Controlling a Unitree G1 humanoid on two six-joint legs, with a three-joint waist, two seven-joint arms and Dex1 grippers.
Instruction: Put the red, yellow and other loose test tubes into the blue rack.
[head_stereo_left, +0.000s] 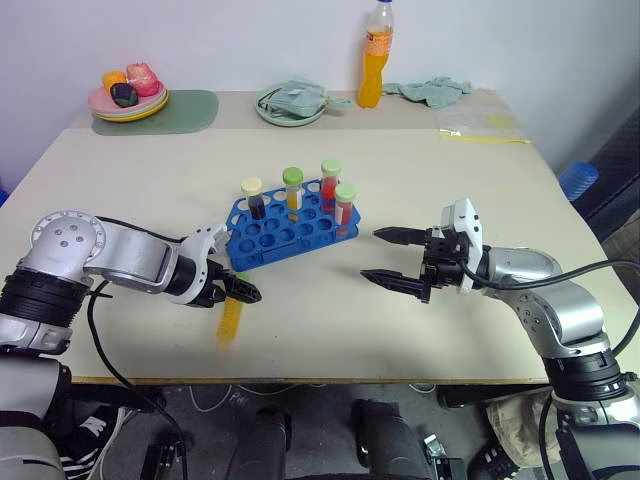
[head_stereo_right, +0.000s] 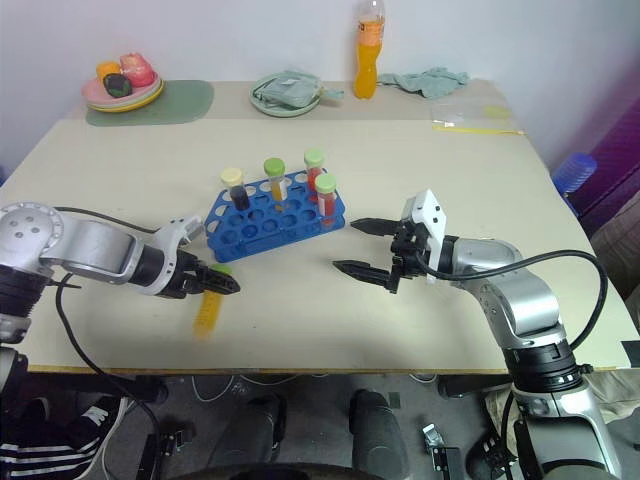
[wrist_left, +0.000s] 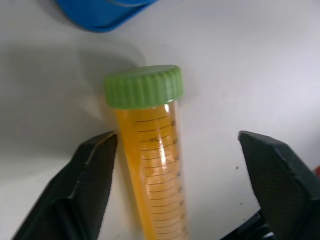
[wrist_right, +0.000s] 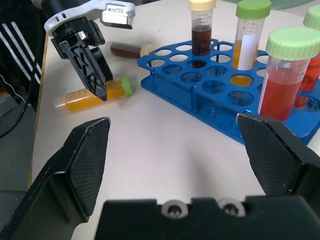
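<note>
A clear tube of yellow-orange liquid with a ribbed green cap (wrist_left: 144, 86) lies on the table (head_stereo_left: 400, 180) between my left gripper's (head_stereo_left: 243, 291) parted fingers, untouched. The blue rack (head_stereo_left: 262, 232), holding four capped tubes, sits just beyond. My right gripper (head_stereo_left: 388, 256) hovers wide open, right of the rack.

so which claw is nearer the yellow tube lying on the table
Left. The left claw sits right over the yellow tube, fingers open either side; the right claw hangs open well off beyond the blue rack.
</note>
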